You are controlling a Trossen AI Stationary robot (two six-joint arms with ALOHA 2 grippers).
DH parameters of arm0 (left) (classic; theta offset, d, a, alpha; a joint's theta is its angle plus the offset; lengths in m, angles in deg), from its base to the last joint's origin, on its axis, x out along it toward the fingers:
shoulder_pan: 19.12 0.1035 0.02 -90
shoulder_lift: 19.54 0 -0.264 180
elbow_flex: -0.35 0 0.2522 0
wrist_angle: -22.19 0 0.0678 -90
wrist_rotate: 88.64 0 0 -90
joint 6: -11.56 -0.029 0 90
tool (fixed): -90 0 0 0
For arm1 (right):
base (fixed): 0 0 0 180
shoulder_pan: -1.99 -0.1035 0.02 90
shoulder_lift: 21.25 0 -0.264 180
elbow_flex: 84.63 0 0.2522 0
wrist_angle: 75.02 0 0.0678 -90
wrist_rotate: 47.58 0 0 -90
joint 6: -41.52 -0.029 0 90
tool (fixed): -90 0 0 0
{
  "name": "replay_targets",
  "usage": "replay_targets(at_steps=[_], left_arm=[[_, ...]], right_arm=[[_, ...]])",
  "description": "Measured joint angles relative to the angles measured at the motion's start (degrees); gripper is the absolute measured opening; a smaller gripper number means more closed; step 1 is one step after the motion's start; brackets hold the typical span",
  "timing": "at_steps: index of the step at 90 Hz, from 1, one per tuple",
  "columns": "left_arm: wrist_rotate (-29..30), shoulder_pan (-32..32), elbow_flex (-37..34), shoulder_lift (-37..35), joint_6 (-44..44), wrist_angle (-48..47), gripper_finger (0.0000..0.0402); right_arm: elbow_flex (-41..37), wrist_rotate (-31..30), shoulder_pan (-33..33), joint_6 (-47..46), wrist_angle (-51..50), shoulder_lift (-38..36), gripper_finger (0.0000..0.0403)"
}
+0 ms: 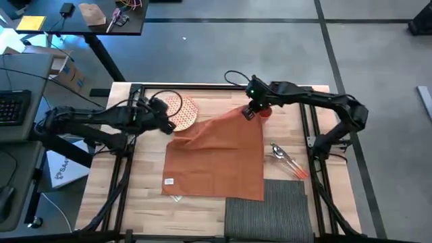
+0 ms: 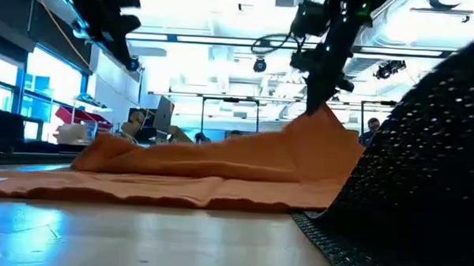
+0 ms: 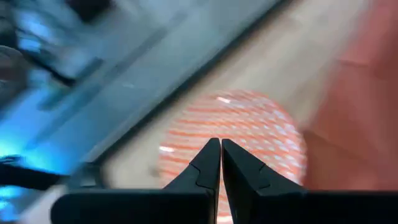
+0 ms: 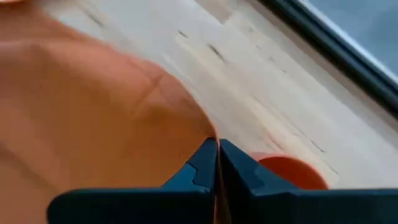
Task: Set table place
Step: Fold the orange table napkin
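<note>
1. Right tool (image 1: 248,112) clenched on a corner of the orange cloth (image 1: 219,155), near the far edge of the worktop (image 1: 145,196), right of middle. Corner lifted into a peak; rest of cloth spread over mid-worktop.
2. Left tool (image 1: 170,126) hovering over the red-patterned plate (image 1: 183,111) toward the far-left part of the worktop. Fingers pressed together with nothing between them in the left wrist view. Cloth's far-left edge bunched up close beside it.
3. Dark grey ribbed placemat (image 1: 270,209) at the near edge, right of centre, its far edge tucked under the cloth's near-right corner.
4. Risk: placemat dragged or skewed if the cloth gets pulled toward the far edge — overlap enough for friction to carry it.
5. Risk: small red cup (image 4: 292,171) just beside the right tool; a sideways sweep of fingers or lifted fabric likely to tip it.
6. Risk: pinch sits on the very corner; a sharp tug or higher lift likely to slip the fabric free and drop it in a crumple.
7. Risk: cutlery (image 1: 289,160) just off the cloth's right edge, toward the right edge of the worktop; swinging cloth could scatter it.
8. Risk: cloth hem catching the plate rim or left tool, shifting the plate toward the far rail.
</note>
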Motion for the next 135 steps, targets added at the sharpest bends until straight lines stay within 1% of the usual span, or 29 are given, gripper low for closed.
replay_targets(at_steps=[10,14,18,27,38,41,43,47,55,63,68,73,82,92,103,117,126,135], left_arm=[[-14.5,3.9,-2.6,0.3,-0.1,3.6,0.0001],[-18.3,5.0,-3.2,0.8,-0.1,3.7,0.0001],[-20.8,5.6,-3.8,1.1,-0.2,4.2,0.0001],[-24.8,5.9,-5.2,2.1,-1.7,7.7,0.0001],[-31.1,5.9,-6.3,4.1,-7.0,17.6,0.0001],[-33.3,5.9,-6.5,5.0,-8.6,20.2,0.0001],[-34.3,5.8,-6.5,5.8,-9.8,21.4,0.0001],[-36.4,5.6,-6.5,7.7,-12.4,24.6,0.0001],[-40.6,4.8,-6.5,11.6,-19.3,30.8,0.0001],[-46.9,4.2,-6.5,16.4,-26.2,34.6,0.0003],[-50.7,3.8,-6.5,19.2,-29.6,35.5,0.0008],[-52.1,3.5,-6.5,21.8,-32.2,35.6,0.0018],[-51.0,2.9,-6.5,25.7,-35.6,35.6,0.0043],[-50.7,2.9,-5.4,28.2,-37.9,36.2,0.0076],[-46.8,3.5,-2.9,31.4,-33.3,36.2,0.0115],[-42.6,6.4,1.3,38.1,-30.1,37.0,0.0155],[-39.1,7.4,4.1,41.9,-30.1,36.9,0.0171],[-35.6,8.1,6.3,45.3,-30.0,36.1,0.0173]], right_arm=[[0.0,3.3,-1.1,3.4,0.4,0.1,0.0],[0.0,6.4,-2.0,4.6,0.3,-0.1,0.0],[0.0,10.4,-3.3,5.7,0.0,-0.4,0.0],[0.0,23.5,-7.4,9.1,-0.9,-1.0,0.0],[-0.3,47.1,-14.3,16.4,-0.9,-0.9,0.0],[-0.6,51.6,-16.5,17.8,-0.7,-1.0,0.0],[-0.9,53.0,-17.8,18.3,-0.9,-1.0,0.0],[-1.5,52.0,-20.5,18.3,-1.3,-1.0,0.0],[-2.8,43.2,-24.2,13.2,-1.6,-0.9,0.0],[-4.1,37.4,-26.7,7.0,-0.6,-0.9,0.0],[-4.5,35.7,-27.8,3.4,-0.4,-0.9,0.0],[-4.7,35.4,-28.7,0.7,-0.5,-0.9,0.0],[-4.7,34.5,-30.3,-3.1,-0.4,-0.9,0.0],[-4.7,33.5,-31.9,-5.5,-0.2,-0.9,0.0],[-4.7,33.5,-32.9,-7.5,0.1,-0.9,0.0],[-4.7,33.5,-33.2,-9.5,0.5,-0.9,0.0],[-4.7,33.4,-33.2,-10.4,0.6,-0.9,0.0],[-4.6,33.5,-33.3,-10.9,0.5,-0.9,0.0]])
